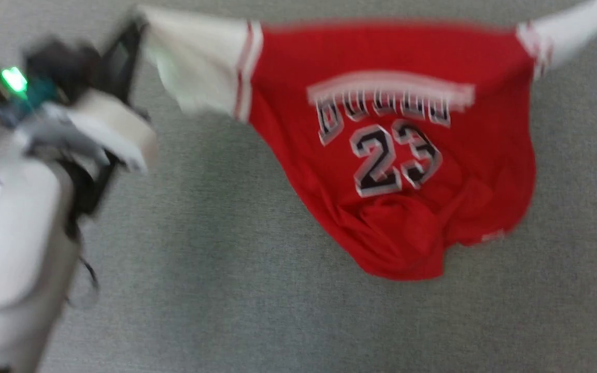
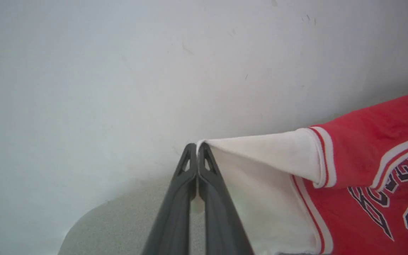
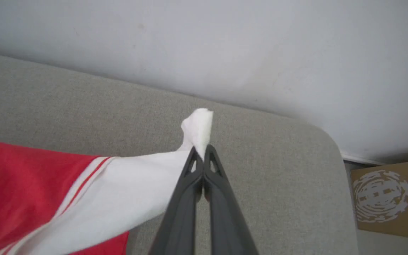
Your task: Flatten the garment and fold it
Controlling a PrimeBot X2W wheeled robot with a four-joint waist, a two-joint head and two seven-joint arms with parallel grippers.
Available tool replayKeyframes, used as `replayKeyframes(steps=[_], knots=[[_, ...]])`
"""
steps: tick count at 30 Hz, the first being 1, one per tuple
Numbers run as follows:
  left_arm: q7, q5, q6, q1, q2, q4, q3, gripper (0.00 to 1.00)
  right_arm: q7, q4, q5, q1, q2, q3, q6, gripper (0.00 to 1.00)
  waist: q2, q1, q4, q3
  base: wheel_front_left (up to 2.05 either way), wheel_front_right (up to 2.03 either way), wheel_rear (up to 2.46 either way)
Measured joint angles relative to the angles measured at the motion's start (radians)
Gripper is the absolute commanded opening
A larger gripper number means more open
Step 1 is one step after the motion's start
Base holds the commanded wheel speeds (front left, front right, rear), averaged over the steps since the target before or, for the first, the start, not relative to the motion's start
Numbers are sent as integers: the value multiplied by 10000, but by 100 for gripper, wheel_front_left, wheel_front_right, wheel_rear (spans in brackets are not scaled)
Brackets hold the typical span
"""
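The garment (image 1: 392,155), a red T-shirt with white sleeves and a black "23" on its front, hangs stretched between both arms above the grey surface, its lower part bunched. My left gripper (image 1: 135,26) is shut on the tip of the left white sleeve (image 2: 260,152); in the left wrist view its fingertips (image 2: 197,150) pinch the sleeve's edge. In the right wrist view my right gripper (image 3: 201,153) is shut on the other white sleeve (image 3: 136,191), a tuft of cloth poking out past the tips. The head view is blurred.
A grey fabric-covered surface (image 1: 226,285) lies under the garment, with a rounded corner (image 3: 331,141) against a pale wall (image 3: 225,42). A cardboard box (image 3: 388,198) stands beyond that corner. My left arm's white forearm (image 1: 13,238) fills the lower left of the head view.
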Motion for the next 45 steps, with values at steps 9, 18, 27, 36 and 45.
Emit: replayKeyframes(steps=[9,18,27,36,45], knots=[[445,571,-71,-4513,217,972,476,0,-849,-1313,-382,-2636,-401,631,0,0,0,2,-618,878,0,0,0],[-506,1273,986,-7430,240,2537,1135,0,-3179,-1285,-1106,-5161,50,238,0,0,0,1,-1447,1666,0,0,0],[-1256,1095,1097,-8199,-40,3720,1241,0,-4566,-635,-1473,-5910,249,242,0,0,1,1,-1871,2007,0,0,0],[-1080,600,295,-5903,-339,5024,535,0,-4564,698,-454,-3659,276,330,0,0,0,0,-1801,1670,0,0,0],[-738,-353,25,-2052,-846,5181,270,0,-3741,311,1315,659,472,437,0,0,0,-2,-1734,544,0,0,0]])
